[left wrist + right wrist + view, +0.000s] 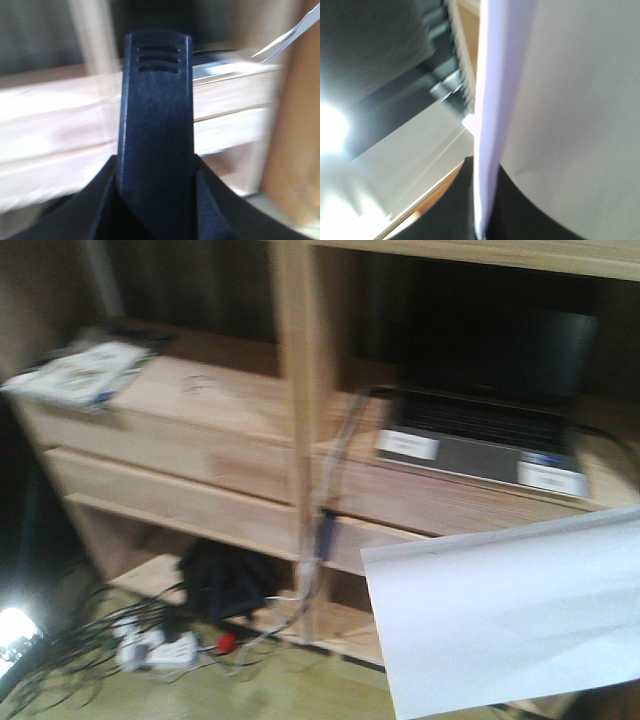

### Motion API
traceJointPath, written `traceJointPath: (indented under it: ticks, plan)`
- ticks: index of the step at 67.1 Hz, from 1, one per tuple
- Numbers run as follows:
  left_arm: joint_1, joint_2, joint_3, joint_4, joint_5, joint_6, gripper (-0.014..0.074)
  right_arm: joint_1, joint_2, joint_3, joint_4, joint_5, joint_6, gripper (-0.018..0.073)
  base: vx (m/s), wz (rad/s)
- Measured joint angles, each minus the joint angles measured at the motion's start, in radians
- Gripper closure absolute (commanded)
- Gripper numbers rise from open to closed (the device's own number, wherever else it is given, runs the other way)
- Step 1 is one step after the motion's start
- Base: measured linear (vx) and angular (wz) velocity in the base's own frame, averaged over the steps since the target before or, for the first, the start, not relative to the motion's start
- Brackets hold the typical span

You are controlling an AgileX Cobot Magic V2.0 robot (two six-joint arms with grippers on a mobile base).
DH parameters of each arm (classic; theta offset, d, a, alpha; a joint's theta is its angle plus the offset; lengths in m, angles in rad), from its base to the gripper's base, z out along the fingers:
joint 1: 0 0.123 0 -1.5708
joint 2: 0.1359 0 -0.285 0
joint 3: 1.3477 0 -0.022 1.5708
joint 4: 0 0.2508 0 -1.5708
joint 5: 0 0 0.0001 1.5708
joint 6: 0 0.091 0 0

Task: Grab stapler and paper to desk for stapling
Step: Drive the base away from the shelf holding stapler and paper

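Observation:
In the left wrist view the black stapler (156, 100) stands up lengthwise, three slots near its far end, and my left gripper (156, 175) is shut on its lower part. The white paper (570, 100) runs edge-on between the jaws of my right gripper (482, 200), which is shut on it. In the front view the paper (510, 610) hangs in the air at the lower right, in front of the shelf; neither gripper shows there. A thin corner of the paper (285, 40) also shows at the upper right of the left wrist view. The desk is out of view.
A wooden shelf unit (300, 390) fills the front view, with an open laptop (480, 435) on its right shelf and a white packet (80, 370) on its left top. On the floor below lie a black bag (225, 580), a power strip (160, 648) and tangled cables.

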Motion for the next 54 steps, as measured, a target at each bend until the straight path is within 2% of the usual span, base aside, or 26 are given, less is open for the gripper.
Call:
traceJointPath:
  ticks: [24,54]
  plan:
    - [0.000,0.000,0.000,0.000,0.000,0.000,0.0603,0.000,0.000,0.000,0.000,0.000,0.000,0.0561,0.00,0.82]
    - [0.000,0.000,0.000,0.000,0.000,0.000,0.0603,0.000,0.000,0.000,0.000,-0.002,0.000,0.0561,0.09,0.61]
